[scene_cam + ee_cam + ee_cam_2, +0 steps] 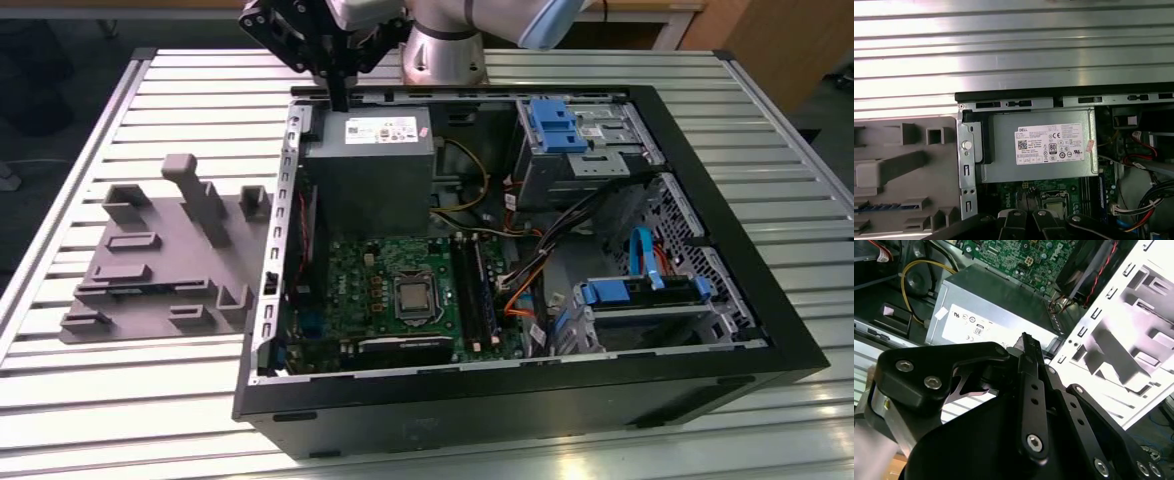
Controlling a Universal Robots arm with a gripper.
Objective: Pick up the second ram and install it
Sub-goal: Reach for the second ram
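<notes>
The pincer (340, 98), fingers apparently pressed together on nothing, hangs just above the power supply (367, 175) at the rim of the case (534, 410). The ram (879, 206), seemingly the dark strip slotted in the grey fixture (147, 290), sits well apart from it, beyond the case wall on the tabletop (80, 400). The risk: a low sideways pass could clip that wall or the fixture's tall post (200, 200).

The ribbed metal table (147, 400) bears an open computer case (534, 410) lying on its side, one end right beneath the hand (338, 100), and a grey fixture (160, 260) just beside that case, off to the hand's side.
</notes>
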